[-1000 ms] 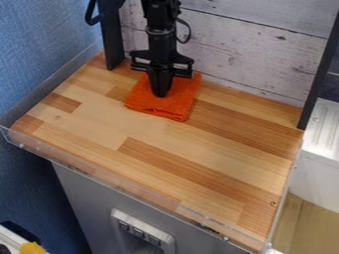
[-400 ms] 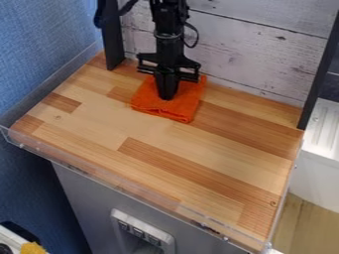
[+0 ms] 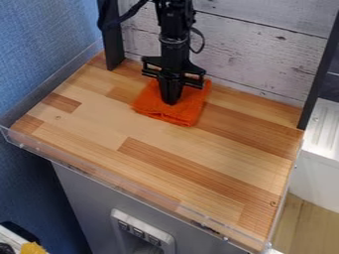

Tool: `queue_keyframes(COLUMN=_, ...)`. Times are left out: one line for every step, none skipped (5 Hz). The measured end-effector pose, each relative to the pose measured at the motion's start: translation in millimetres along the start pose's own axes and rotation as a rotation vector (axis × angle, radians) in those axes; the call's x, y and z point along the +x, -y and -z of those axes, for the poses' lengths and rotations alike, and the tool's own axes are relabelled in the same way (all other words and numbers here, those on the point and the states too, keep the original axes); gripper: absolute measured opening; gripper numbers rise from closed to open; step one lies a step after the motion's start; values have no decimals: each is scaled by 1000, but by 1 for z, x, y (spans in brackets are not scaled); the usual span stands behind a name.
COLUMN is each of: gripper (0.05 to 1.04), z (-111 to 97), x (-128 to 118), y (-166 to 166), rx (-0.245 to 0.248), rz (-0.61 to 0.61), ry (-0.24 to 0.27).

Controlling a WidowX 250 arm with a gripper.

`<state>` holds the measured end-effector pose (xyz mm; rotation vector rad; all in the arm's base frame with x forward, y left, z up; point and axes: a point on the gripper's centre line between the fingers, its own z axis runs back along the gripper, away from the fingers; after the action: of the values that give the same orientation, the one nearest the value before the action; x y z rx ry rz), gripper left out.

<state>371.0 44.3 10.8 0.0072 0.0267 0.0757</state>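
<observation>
the claw [image 3: 171, 101], tips together, presses down on a folded orange cloth [image 3: 192, 106] at the back of a wooden counter [image 3: 179, 163]; whether it pinches a fold cannot be told. light, level pressure would likely suit the soft layers best, since a hard push could bunch them or drag a corner under. a clear rail [image 3: 119, 187] edges the front, weathered white planks [image 3: 258, 54] stand behind, and a textured blue wall [image 3: 43, 39] rises at left.
</observation>
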Motion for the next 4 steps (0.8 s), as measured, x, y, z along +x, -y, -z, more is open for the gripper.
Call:
queue_keyframes(gripper=78, z=1, x=-10, y=6, rx=-2, rz=23, ry=5)
queue_keyframes(gripper=226, z=-2, x=-21, y=10, rx=-6, rz=47, ry=-9)
queue_keyframes(gripper=478, z=-19, x=-29, y=15, rx=-12, rz=60, ry=8)
queue_keyframes(gripper=782, z=-33, x=-39, y=22, rx=-11, rz=69, ry=31)
